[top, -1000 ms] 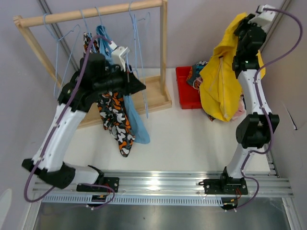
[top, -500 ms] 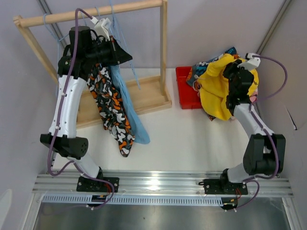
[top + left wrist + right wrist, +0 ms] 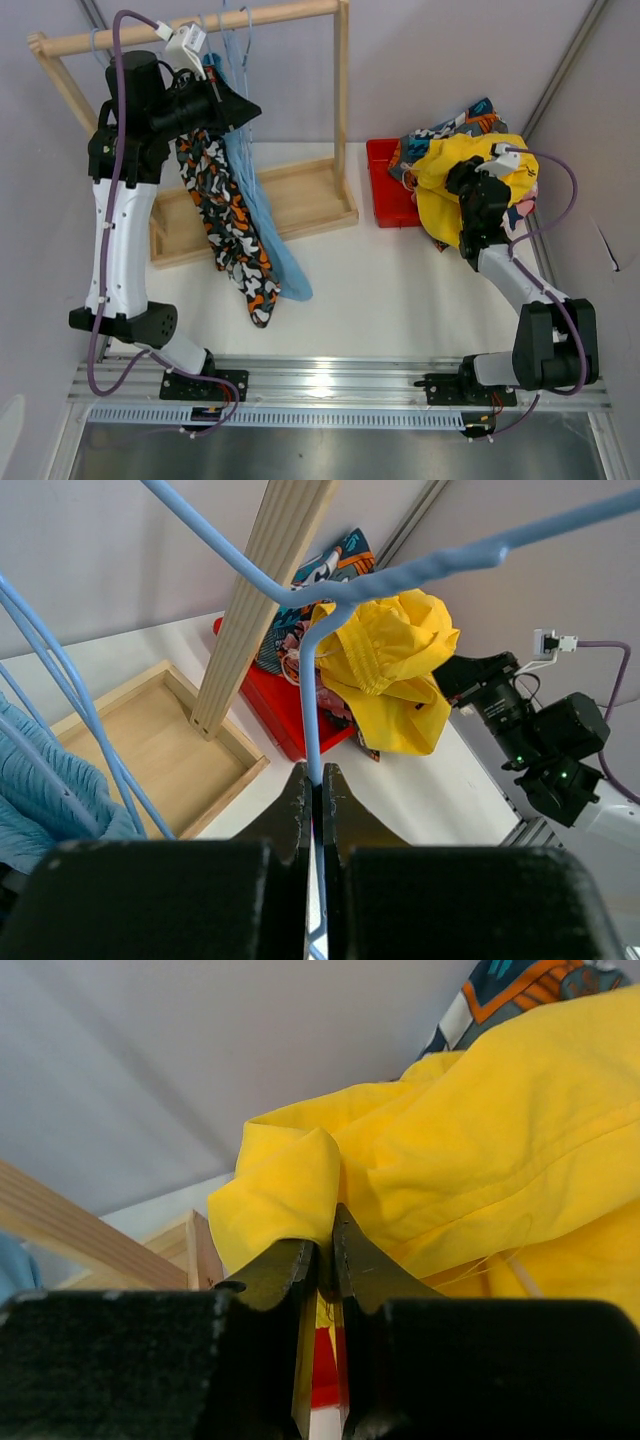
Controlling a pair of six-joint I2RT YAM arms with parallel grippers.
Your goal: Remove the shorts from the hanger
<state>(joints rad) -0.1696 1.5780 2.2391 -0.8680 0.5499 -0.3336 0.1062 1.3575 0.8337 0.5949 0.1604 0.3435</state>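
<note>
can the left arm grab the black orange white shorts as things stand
Probably not right away: the left end effector is shut on a blue hanger up by the rail. The black-orange-white shorts hang close below it, so letting go should free it.

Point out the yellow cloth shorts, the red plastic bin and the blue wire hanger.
yellow cloth shorts (image 3: 435, 190): top external view, on bare cloth near the bin.
red plastic bin (image 3: 384, 205): top external view, on its uncovered part.
blue wire hanger (image 3: 308, 695): left wrist view, on the upright wire stretch.
</note>
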